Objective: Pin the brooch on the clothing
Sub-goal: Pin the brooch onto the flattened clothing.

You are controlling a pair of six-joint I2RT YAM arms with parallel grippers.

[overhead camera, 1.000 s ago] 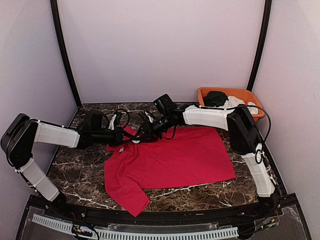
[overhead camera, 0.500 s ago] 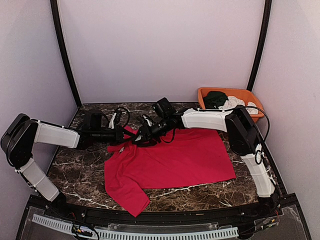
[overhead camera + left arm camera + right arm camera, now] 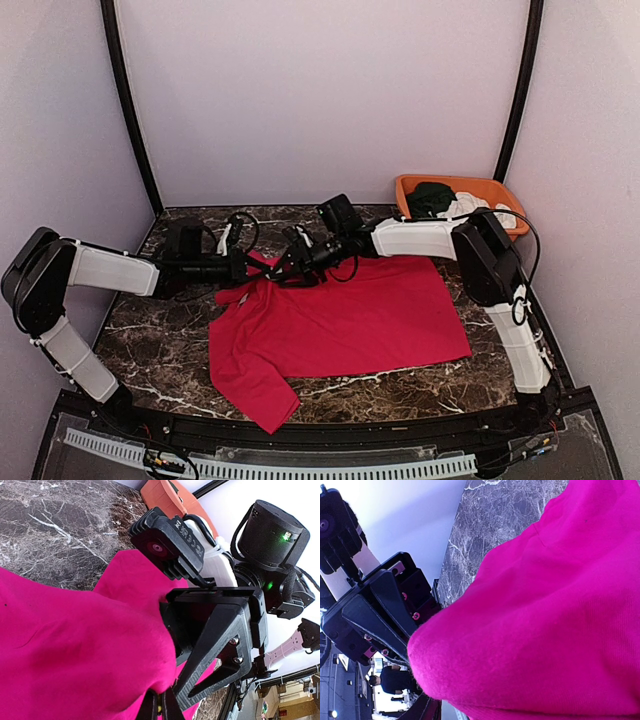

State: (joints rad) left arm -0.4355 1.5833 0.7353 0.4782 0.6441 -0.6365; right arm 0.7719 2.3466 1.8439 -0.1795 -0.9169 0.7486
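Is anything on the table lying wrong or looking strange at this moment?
Only the shirt: its far left corner is bunched and raised off the table where the left gripper and the right gripper meet, while the rest lies flat. A small whitish piece, likely the brooch, shows between the gripper tips.

**Left arm** [image 3: 110,270] and **right arm** [image 3: 420,238]: white tubular links between black cylindrical joints, with looping black cables [image 3: 243,222]. Black triangular fingers [image 3: 205,645] carry silver screws [image 3: 234,641]. One black motor housing [image 3: 270,535] shows green lights [image 3: 286,536].
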